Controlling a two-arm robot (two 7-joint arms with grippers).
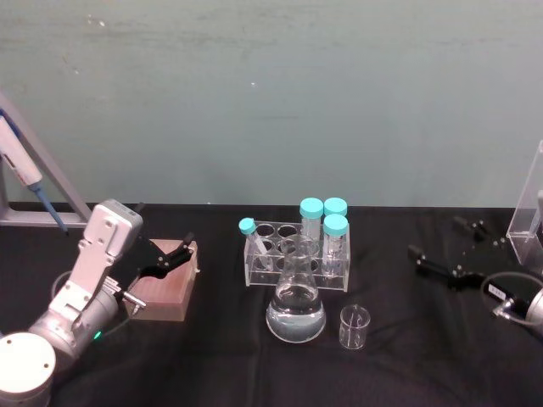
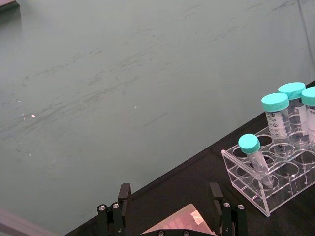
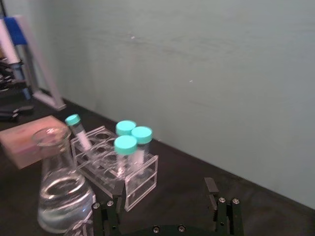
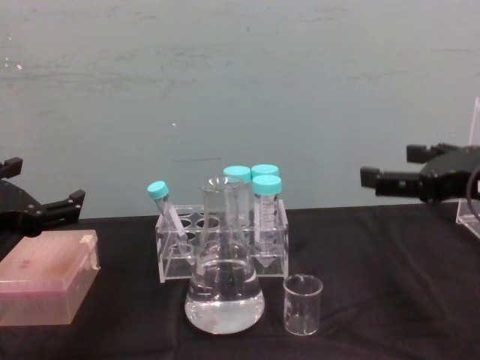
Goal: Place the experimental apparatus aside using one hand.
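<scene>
The flask [image 1: 295, 309], holding clear liquid, stands upright at lower centre of the head frame on the black worktop [image 1: 212, 365]. The empty beaker [image 1: 355, 329] stands just to its right, apart from it. Just behind the flask is a clear rack [image 1: 254, 270] with three teal-capped tubes [image 1: 335, 242] upright at its right end and a smaller one leaning at its left end. The clear stand [image 1: 528, 216] is at the right edge of the frame, well apart from the flask.

The right tool [image 1: 437, 240] is at right of the frame, just left of the stand, with its fingers spread wide and nothing between them. In the chest frame it hangs above the worktop.

The left tool [image 1: 180, 253] is at left of the frame, above a pink box [image 1: 165, 295]. It is also spread wide and holds nothing.
</scene>
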